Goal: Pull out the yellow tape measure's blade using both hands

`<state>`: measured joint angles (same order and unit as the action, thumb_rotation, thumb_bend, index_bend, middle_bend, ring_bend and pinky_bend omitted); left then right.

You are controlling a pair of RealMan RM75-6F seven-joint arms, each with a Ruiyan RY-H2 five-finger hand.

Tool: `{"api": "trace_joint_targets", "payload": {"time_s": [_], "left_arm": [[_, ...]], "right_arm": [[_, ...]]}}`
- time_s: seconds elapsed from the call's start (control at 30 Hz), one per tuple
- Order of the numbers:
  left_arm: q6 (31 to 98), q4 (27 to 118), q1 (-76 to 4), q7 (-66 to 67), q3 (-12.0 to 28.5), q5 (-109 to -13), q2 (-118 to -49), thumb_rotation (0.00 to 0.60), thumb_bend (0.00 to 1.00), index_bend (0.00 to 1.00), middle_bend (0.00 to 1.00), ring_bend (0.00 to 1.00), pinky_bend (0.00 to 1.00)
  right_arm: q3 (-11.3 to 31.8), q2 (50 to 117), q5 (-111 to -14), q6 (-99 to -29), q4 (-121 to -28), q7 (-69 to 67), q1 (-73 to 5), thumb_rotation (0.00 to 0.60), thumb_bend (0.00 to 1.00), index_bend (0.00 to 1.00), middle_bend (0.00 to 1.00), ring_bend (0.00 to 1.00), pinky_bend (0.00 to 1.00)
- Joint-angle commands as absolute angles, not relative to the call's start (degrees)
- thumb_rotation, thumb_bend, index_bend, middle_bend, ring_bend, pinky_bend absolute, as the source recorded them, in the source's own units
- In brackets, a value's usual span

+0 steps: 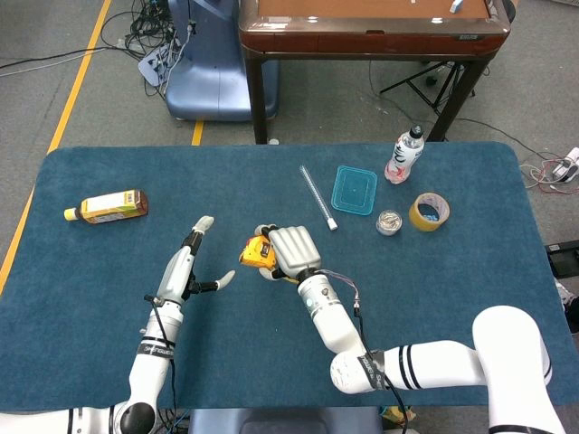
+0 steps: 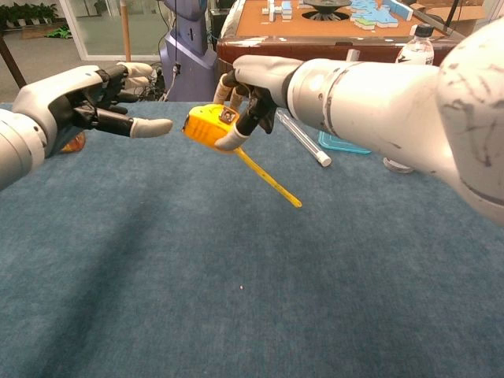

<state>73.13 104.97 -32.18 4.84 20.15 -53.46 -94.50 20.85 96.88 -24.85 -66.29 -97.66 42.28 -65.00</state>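
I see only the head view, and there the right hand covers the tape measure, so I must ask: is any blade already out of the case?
Observer: Yes. The chest view shows a short length of yellow blade out of the tape measure, slanting down toward the table. Nothing holds its tip.
Operator: Does the left hand touch the case?
Observer: No. It is open, and its thumb points at the case with a gap between them.
Operator: On which side does the blade come out?
Observer: On the side away from the left hand, below the right hand, which grips the case from the right.
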Motion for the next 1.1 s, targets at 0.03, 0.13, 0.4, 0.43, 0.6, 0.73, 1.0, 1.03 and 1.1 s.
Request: {"api": "trace_joint_targets", "payload": {"time_s": [0.03, 0.13, 0.4, 0.43, 0.6, 0.73, 1.0, 1.03, 1.1], "left_arm": [[74.28, 103.79, -32.75, 5.99, 20.55, -53.11, -96.07, 0.6, 0.19, 0.0, 0.0, 0.0, 0.0], [74.7, 103.23, -32.96, 6.6, 20.68, -53.03, -96.91, 0.6, 0.19, 0.0, 0.0, 0.0, 0.0], [75.36, 101.97, -33.31, 7.85, 21.16, -52.69, -98.4, 0.6, 0.19, 0.0, 0.0, 0.0, 0.0], [75.5, 101.81, -33.34, 7.97, 21.25, -52.65, -98.6, 0.6, 0.19, 0.0, 0.0, 0.0, 0.0], [75.54, 101.1, -33.58, 8.61, 21.59, -52.2, -99.4, 0.6, 0.19, 0.0, 0.0, 0.0, 0.0], [75.31, 100.44, -33.82, 8.86, 21.92, -51.78, -99.97, 0.6, 0.19, 0.0, 0.0, 0.0, 0.0], [75.0, 99.06, -33.89, 8.97, 22.3, -51.5, -100.47, 0.6, 0.19, 0.0, 0.0, 0.0, 0.0], [74.94, 98.98, -33.88, 8.99, 22.32, -51.47, -100.46, 0.6, 0.19, 0.0, 0.0, 0.0, 0.0], [74.91, 98.78, -33.89, 9.03, 22.43, -51.41, -100.53, 0.6, 0.19, 0.0, 0.0, 0.0, 0.0]], "right_arm": [[21.19, 97.82, -24.59, -66.95, -97.1, 42.52, -65.6, 0.6, 0.77, 0.8, 0.77, 0.75, 0.44], [21.46, 98.83, -24.5, -67.73, -96.33, 42.61, -65.98, 0.6, 0.77, 0.8, 0.77, 0.75, 0.44], [22.25, 101.3, -23.59, -68.6, -94.53, 42.86, -66.82, 0.6, 0.77, 0.8, 0.77, 0.75, 0.44], [22.36, 101.6, -23.53, -68.7, -94.31, 42.85, -66.9, 0.6, 0.77, 0.8, 0.77, 0.75, 0.44], [22.8, 103.17, -23.51, -68.86, -92.87, 42.74, -67.28, 0.6, 0.77, 0.81, 0.78, 0.75, 0.44], [23.19, 104.01, -23.58, -68.68, -92.1, 42.72, -67.55, 0.6, 0.77, 0.81, 0.78, 0.76, 0.44], [23.35, 104.5, -23.8, -68.85, -91.92, 43.08, -67.41, 0.6, 0.77, 0.81, 0.78, 0.76, 0.44], [23.36, 104.49, -23.82, -68.83, -91.95, 43.03, -67.32, 0.6, 0.77, 0.81, 0.78, 0.76, 0.44], [23.39, 104.47, -23.83, -68.74, -91.94, 43.05, -67.23, 0.6, 0.77, 0.81, 0.78, 0.76, 0.44]]}}
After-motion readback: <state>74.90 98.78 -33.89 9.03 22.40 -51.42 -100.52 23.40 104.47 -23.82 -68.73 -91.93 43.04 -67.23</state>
